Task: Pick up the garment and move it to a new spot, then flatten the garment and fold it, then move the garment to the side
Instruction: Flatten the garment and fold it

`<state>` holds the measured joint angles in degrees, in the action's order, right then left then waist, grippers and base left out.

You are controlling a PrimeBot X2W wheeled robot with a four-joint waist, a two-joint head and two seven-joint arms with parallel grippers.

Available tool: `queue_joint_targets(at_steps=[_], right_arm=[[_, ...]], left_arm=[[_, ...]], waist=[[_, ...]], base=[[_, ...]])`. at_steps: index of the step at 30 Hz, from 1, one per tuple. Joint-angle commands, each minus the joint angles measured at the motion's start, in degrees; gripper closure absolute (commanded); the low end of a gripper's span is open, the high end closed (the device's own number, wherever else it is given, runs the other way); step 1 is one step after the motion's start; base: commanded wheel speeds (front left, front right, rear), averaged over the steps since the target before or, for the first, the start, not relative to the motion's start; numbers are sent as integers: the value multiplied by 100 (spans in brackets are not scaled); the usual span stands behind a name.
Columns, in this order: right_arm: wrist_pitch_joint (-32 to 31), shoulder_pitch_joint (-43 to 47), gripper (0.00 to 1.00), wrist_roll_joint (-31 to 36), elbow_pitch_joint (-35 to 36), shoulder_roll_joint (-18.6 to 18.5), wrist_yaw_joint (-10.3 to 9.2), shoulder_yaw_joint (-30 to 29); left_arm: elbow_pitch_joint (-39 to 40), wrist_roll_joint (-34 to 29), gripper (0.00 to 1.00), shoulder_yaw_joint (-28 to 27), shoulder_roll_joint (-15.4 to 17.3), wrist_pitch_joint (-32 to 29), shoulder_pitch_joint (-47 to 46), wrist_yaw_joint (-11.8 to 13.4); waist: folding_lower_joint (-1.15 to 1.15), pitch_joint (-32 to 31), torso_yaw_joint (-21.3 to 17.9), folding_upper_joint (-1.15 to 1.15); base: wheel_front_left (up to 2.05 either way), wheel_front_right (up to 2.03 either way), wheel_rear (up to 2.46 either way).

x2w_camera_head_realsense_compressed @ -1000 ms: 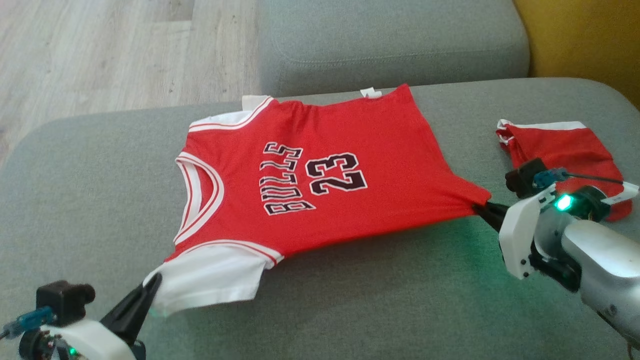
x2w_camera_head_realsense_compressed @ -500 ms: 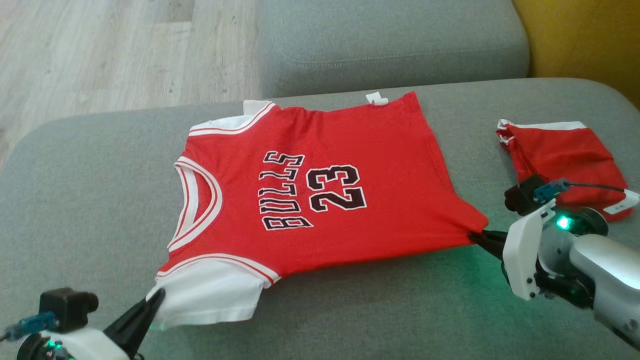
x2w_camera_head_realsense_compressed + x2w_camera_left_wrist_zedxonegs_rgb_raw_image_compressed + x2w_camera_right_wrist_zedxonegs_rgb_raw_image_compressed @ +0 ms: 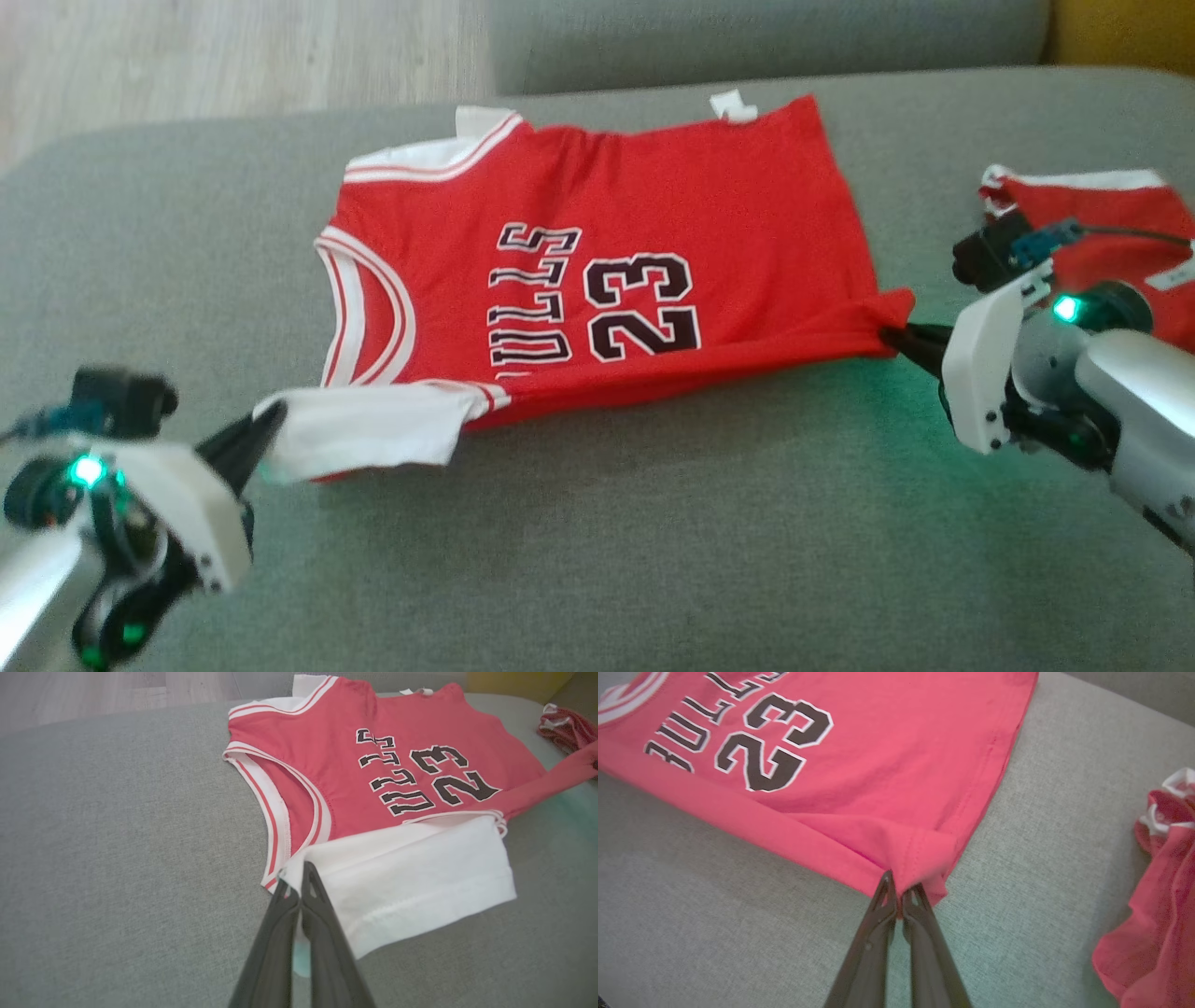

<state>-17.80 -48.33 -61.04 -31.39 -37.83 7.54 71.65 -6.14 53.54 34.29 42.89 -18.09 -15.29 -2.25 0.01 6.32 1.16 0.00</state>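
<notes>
**Both grippers pinch the jersey's near edge**

The red Bulls jersey (image 3: 616,215) with the number 23 lies spread on the grey sofa seat (image 3: 653,560). Its neck opening is toward the robot's left and its hem toward the right. The far half rests flat on the cushion. The near long edge is lifted and stretched in a line between the two grippers, hiding the lowest part of the lettering.

The left gripper (image 3: 269,422) has its dark fingers pressed together on the corner of the white sleeve (image 3: 369,437), which spreads out flat from the pinch. The right gripper (image 3: 889,334) is likewise closed tight, its fingertips clamping the near hem corner, where the cloth puckers into folds.

A second red garment (image 3: 1120,210) with white trim lies folded on the seat just beyond the right gripper, apart from the jersey. Pale wooden floor (image 3: 187,56) shows past the seat's far left. The sofa's back cushion (image 3: 747,37) runs along the far side.
</notes>
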Motion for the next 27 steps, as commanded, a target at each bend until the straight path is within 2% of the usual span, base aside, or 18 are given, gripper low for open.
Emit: queue_joint_targets(at_steps=[1,10,21,22,23,24,25,27], right_arm=[[-58,-154,100,-7,-45,-25,-5,-69],[-244,-643,100,26,-471,286,-5,-18],[-215,-973,100,77,-799,521,-5,66],[-201,-992,100,84,-835,541,-5,73],[-152,-1019,100,107,-895,560,-5,77],[-43,-1057,62,151,-964,583,-5,77],[91,-1088,0,182,-1037,616,-5,64],[391,-1132,0,187,-1174,708,-5,-6]], left_arm=[[-61,-118,100,-213,187,-166,-609,-47],[-1039,-727,100,185,-123,-581,-1937,-254],[-1984,-1186,100,646,-640,-470,-2833,-437],[-2063,-1201,83,671,-706,-427,-2898,-445],[-2135,-1213,57,687,-774,-366,-2960,-452],[-2202,-1230,10,685,-842,-266,-3022,-455],[-2271,-1249,0,657,-916,-119,-3085,-443],[-2417,-1322,0,564,-1056,292,-3213,-354]], waist=[[-1,241,61,0],[-1,675,91,0],[-1,984,94,0],[-1,1005,96,0],[-1,1023,98,0],[-1,1041,101,0],[-1,1054,102,0],[-1,1070,98,0]], base=[[0,0,0],[0,0,0],[0,0,0],[0,0,0],[0,0,0],[0,0,0],[0,0,0],[0,0,0]])
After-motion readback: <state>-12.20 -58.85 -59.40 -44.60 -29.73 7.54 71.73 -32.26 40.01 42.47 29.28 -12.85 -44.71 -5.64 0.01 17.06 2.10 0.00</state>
